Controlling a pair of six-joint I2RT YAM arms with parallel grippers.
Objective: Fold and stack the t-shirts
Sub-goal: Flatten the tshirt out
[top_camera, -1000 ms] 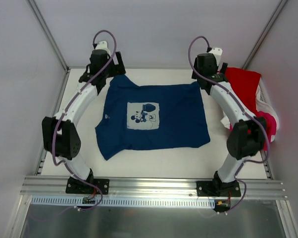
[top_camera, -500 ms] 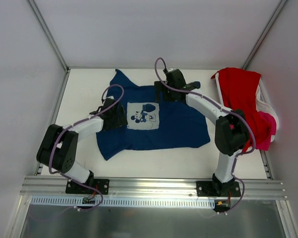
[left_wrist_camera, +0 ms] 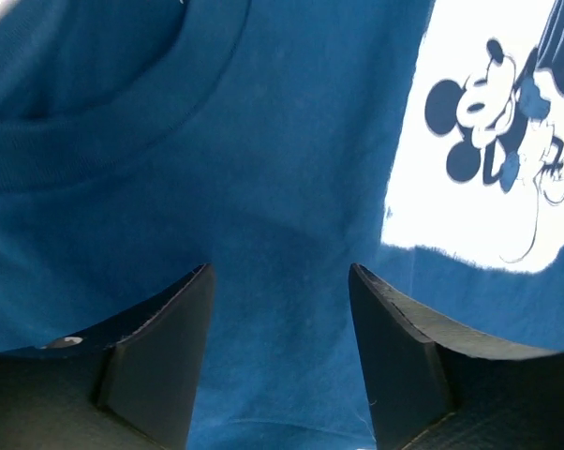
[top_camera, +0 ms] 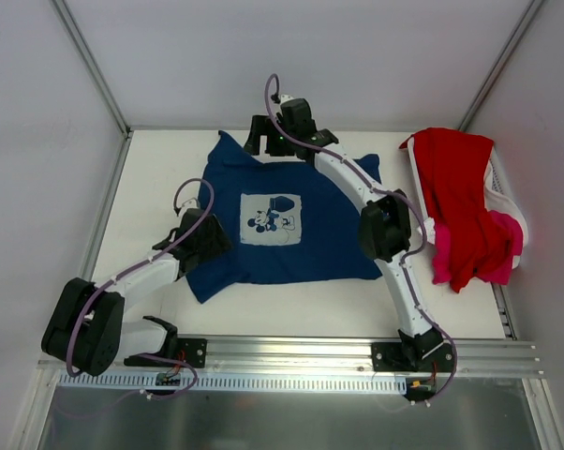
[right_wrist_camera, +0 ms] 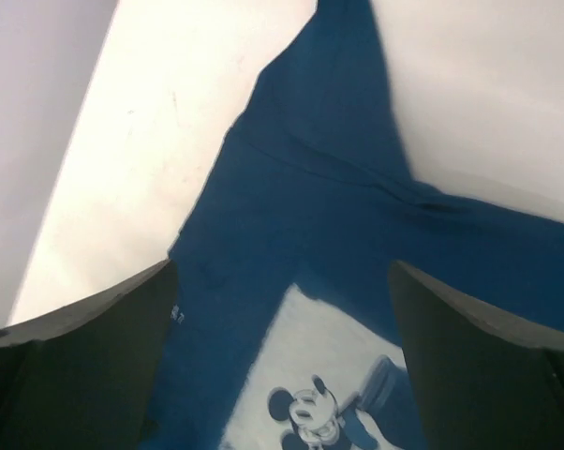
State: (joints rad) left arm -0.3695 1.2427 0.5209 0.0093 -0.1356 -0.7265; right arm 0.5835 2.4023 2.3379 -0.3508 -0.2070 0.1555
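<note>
A navy t-shirt with a pale mouse print lies spread flat on the table. My left gripper is low on its left side by the collar. In the left wrist view its jaws stand partly apart, with navy fabric flat between the tips. My right gripper hovers wide open over the shirt's far part. The right wrist view looks past it at the print and a sleeve. A red t-shirt and a pink t-shirt hang over the basket at the right.
The white plastic basket stands at the table's right edge under the red and pink shirts. Metal frame posts rise at the back corners. An aluminium rail runs along the near edge by the arm bases.
Both arms left the back corners. The left gripper came down to the shirt's collar side and narrowed its jaws. The right gripper swung left along the far edge, still wide.
</note>
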